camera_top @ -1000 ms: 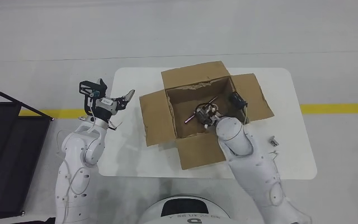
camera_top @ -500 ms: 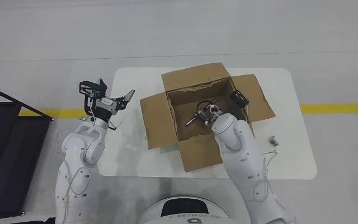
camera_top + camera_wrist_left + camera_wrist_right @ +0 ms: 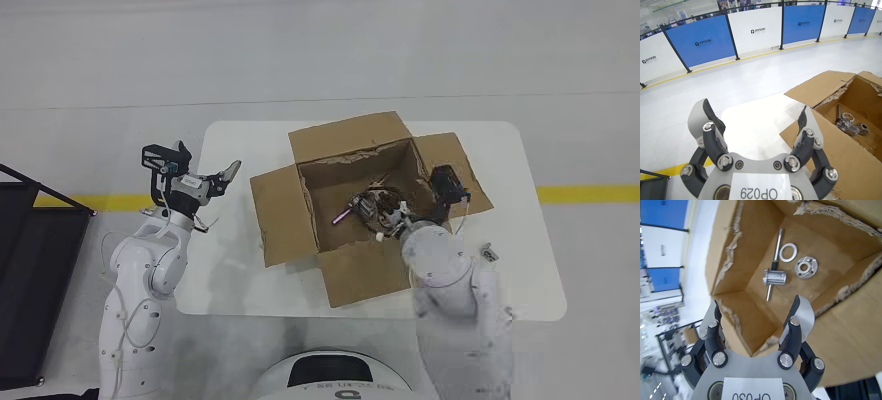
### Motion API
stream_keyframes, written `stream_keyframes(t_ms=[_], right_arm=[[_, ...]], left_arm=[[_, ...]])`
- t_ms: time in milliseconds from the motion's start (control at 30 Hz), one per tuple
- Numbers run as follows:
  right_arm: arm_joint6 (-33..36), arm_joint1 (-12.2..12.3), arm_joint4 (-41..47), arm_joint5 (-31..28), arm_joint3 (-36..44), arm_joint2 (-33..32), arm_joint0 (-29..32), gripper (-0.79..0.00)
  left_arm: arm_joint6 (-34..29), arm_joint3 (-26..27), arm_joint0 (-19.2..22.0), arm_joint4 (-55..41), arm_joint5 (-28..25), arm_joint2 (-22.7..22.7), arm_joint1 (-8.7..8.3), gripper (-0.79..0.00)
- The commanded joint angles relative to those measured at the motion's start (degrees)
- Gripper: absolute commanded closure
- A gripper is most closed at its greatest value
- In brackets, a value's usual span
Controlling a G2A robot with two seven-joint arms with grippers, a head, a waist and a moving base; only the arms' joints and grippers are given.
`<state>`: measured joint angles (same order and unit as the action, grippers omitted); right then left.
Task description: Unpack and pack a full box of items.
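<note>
Table: is carrying the open box.
Box: is holding our parts on its floor.
Right pincer: we are hovering it released above the box rim, nearer the parts.
Left pincer: we are holding it released beside the box, well apart.
Rod: is lying lengthwise away from the right pincer, across its closing line.
Hub: is sitting on the rod, beside flange and ring.
</note>
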<state>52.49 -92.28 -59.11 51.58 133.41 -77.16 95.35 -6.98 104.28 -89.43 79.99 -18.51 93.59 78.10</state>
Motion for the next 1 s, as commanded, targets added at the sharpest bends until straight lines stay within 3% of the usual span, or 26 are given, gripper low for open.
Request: stream_keyframes(t_ms=[0,200,367,700,867,967], right_arm=[[0.79,0.20,5.31,-3.57,1.24,-4.78,0.74,-0.723],[-4.23,0.46,24.06,-13.64,1.24,-25.16,5.62,-0.785],[-3.96,0.56,34.90,-15.45,1.24,-35.63,10.22,-0.785],[-5.40,0.61,33.82,-15.98,0.85,-35.79,10.27,-0.785],[-10.34,1.62,21.89,-15.45,-4.14,-36.47,10.72,-0.785],[-6.49,2.74,13.36,-13.42,-8.99,-36.86,8.97,-0.785]], left_arm=[[0.00,0.00,0.00,0.00,0.00,0.00,0.00,-0.785],[0.00,0.00,0.00,0.00,0.00,0.00,0.00,-0.785],[0.00,0.00,0.00,0.00,0.00,0.00,0.00,-0.785],[0.00,0.00,0.00,0.00,0.00,0.00,0.00,-0.785],[0.00,0.00,0.00,0.00,0.00,0.00,0.00,-0.785],[0.00,0.00,0.00,0.00,0.00,0.00,0.00,-0.785]])
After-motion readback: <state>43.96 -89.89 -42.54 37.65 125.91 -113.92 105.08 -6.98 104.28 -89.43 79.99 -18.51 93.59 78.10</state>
